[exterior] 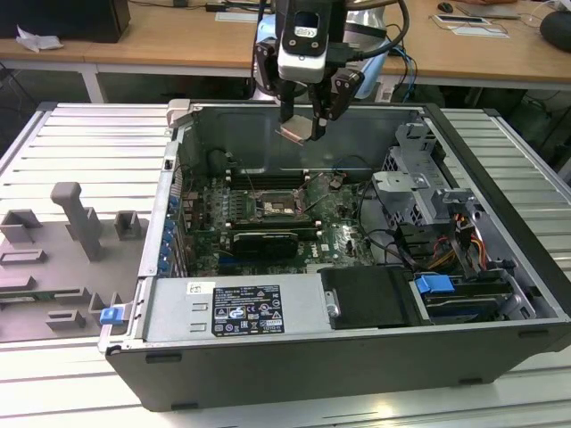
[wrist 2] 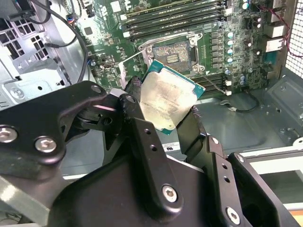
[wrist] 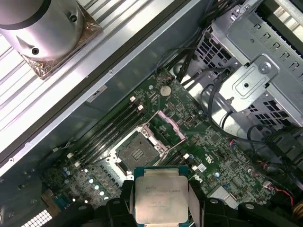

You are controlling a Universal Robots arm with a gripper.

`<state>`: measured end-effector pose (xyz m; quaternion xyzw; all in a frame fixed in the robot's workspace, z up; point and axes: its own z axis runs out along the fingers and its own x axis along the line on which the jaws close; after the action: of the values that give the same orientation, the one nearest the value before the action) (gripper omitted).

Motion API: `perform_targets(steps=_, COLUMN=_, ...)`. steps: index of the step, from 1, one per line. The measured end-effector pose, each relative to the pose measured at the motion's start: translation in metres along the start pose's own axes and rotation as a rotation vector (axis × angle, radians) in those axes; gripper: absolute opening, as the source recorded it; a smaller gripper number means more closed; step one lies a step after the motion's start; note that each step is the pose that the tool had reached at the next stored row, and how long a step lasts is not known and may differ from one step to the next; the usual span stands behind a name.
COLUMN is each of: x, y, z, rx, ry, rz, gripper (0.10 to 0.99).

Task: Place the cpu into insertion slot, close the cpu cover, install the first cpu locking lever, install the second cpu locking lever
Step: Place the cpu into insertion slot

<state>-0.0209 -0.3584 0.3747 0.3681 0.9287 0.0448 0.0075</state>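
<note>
Step in hand: placing the cpu (exterior: pixel 299 131), nothing seated yet. The claw (exterior: pixel 306 121) hangs above the open computer case (exterior: pixel 500 267), near its far wall, pinching the cpu by two opposite edges, one finger on each side. In both wrist views the silver-grey top faces the camera, and the chip looks tilted rather than level in the exterior view. The insertion slot (wrist: pixel 136 152) sits empty on the green board, well below the chip and apart from it, with its dark pin field exposed. The cpu cover (wrist: pixel 169 126) stands flipped up at one side of the slot, so the opening is free. The memory slots (wrist: pixel 111 127) run along the slot's far and near sides; the dark graphics card (exterior: pixel 265 241) lies just near of it in the exterior view. Judged from this, the chip needs levelling and squaring to the silvery frame before going down, with its corner mark and edge notches matched to the socket; which corner is which I cannot tell here. It should come straight down with no sliding across the pins, let go only when it is flat in the frame, and stay clear of the raised cover. Risks: bent pins or a cocked chip. Grey fixtures (exterior: pixel 76 218) sit on the worktop (exterior: pixel 53 357) at the exterior view's left, unused.
</note>
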Motion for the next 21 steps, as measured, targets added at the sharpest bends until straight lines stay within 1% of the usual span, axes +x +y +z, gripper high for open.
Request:
perform_targets(steps=14, x=0.0000, y=0.0000, z=0.0001, rx=-0.001, ry=-0.0055, rz=0.062, gripper=0.541)
perform_targets(steps=21, x=0.0000, y=0.0000, z=0.0001, rx=-0.002, ry=-0.0091, rz=0.103, gripper=0.541)
